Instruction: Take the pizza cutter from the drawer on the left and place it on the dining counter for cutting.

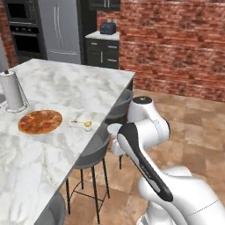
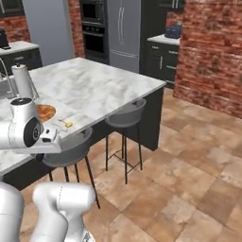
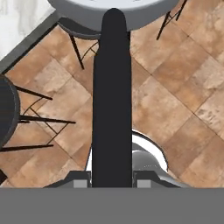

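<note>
Carrying the pizza cutter (image 3: 112,100), pinched between closed fingers, above the stools (image 1: 94,149) beside the dining counter (image 1: 66,83); next, swinging over its near edge by the pizza (image 1: 40,121) to set down.

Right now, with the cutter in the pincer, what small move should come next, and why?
Probably lift and swing toward the dining counter: the pincer is shut on the pizza cutter by its black handle, over the tiled floor beside a stool, not yet above the marble near the pizza.
</note>
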